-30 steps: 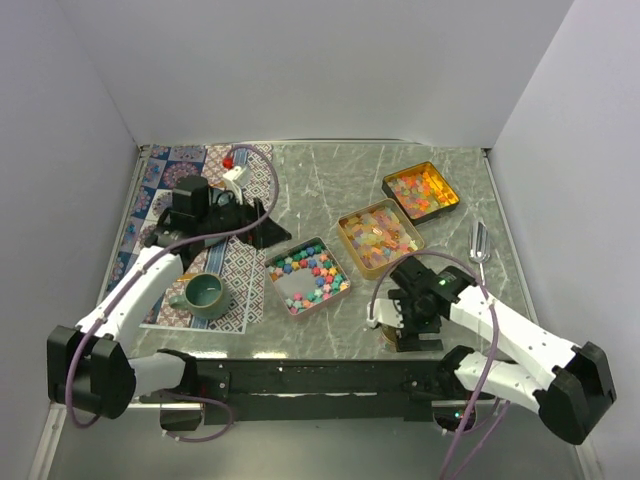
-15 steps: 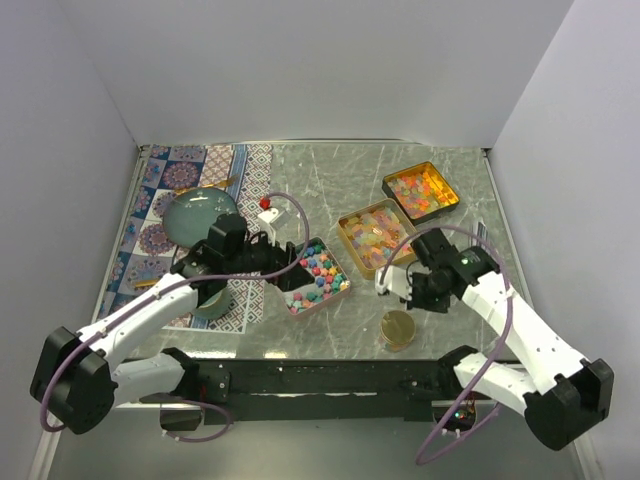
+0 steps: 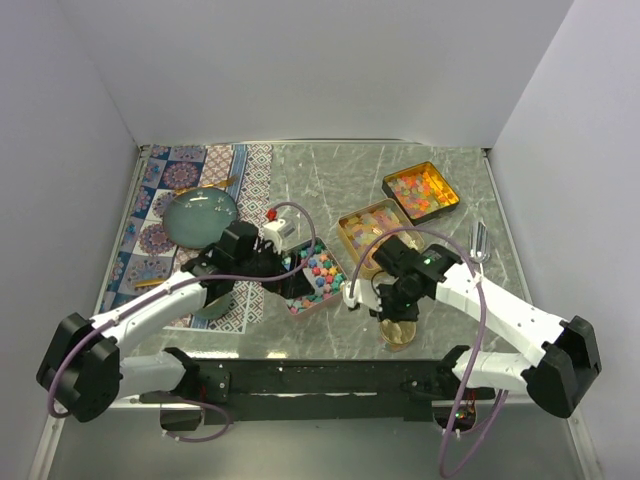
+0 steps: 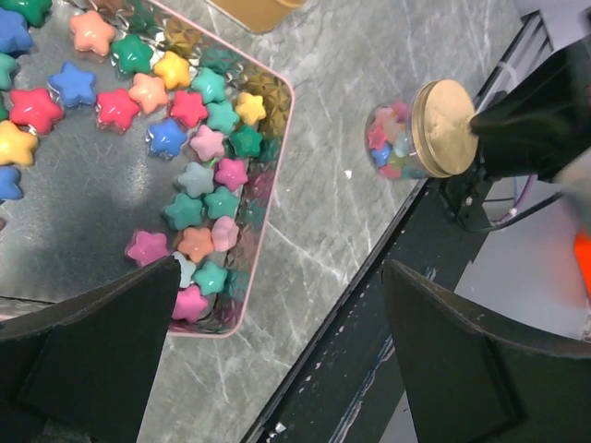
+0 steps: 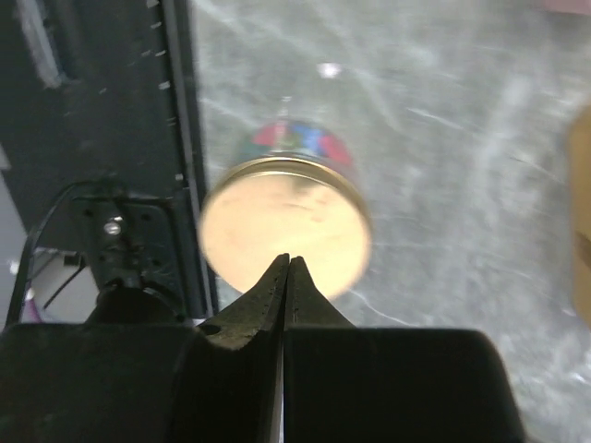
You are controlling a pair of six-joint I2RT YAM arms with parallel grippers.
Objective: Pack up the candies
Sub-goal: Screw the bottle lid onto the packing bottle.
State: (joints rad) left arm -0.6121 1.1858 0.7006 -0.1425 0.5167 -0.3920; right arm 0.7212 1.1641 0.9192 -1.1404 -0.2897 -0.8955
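Note:
Star-shaped candies (image 4: 189,111) in pink, blue, green, yellow and orange lie in a pink-rimmed tray (image 3: 342,281). My left gripper (image 4: 277,369) hangs open over that tray's near corner, nothing between its fingers (image 4: 92,351). It shows in the top view as the left gripper (image 3: 292,278). A small glass jar (image 4: 388,138) holding candies stands by the table's front edge, with a gold lid (image 5: 286,231) on it. My right gripper (image 5: 287,263) is shut and empty just above the lid, seen from above as the right gripper (image 3: 392,308) over the jar (image 3: 400,331).
A gold tray (image 3: 347,220) and an orange tray (image 3: 392,180), both with candies, sit at the back right. A teal plate (image 3: 200,216) lies on the patterned mat (image 3: 160,190). A metal utensil (image 3: 478,243) lies at the right. The black front rail (image 3: 320,375) borders the jar.
My left arm came forward from the back of the mat to the pink tray. My right gripper shut, swung up by the gold tray, then came back over the jar.

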